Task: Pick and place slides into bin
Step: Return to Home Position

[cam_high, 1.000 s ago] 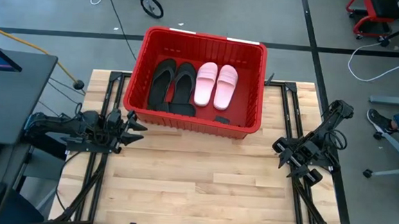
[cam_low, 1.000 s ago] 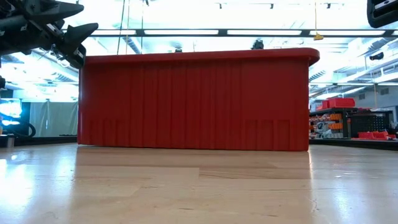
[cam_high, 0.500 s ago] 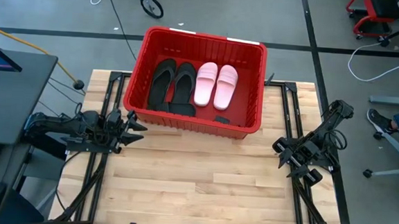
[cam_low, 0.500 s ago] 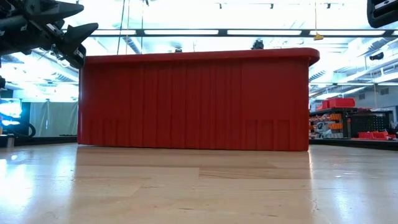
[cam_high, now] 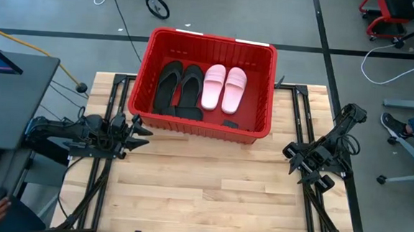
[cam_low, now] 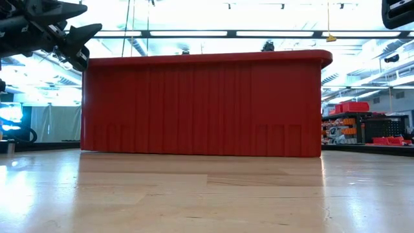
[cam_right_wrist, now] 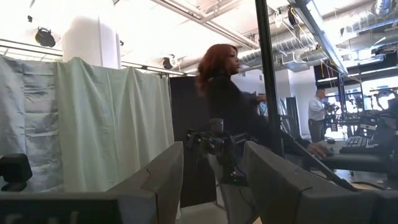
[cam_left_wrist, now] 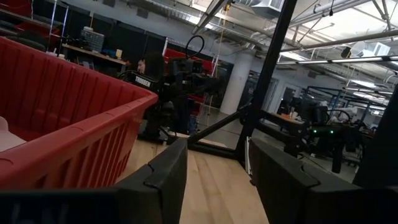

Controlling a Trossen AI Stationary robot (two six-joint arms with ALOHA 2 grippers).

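The bin (cam_high: pixel 192 127) stands at the desk's (cam_high: pixel 209 195) upper centre, slides (cam_high: pixel 214 86) inside, between the left arm (cam_high: pixel 83 134) and right arm (cam_high: pixel 327 152).

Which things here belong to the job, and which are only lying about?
Job: bin; pink slides and black slides inside it; left gripper, right gripper, open, at table sides.
Lying about: wheel, chair on floor; desk.

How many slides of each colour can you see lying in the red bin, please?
Pink slides: 2
Black slides: 2
Total: 4 clearly seen in the bin; the dark shapes by its near wall are too unclear to count.
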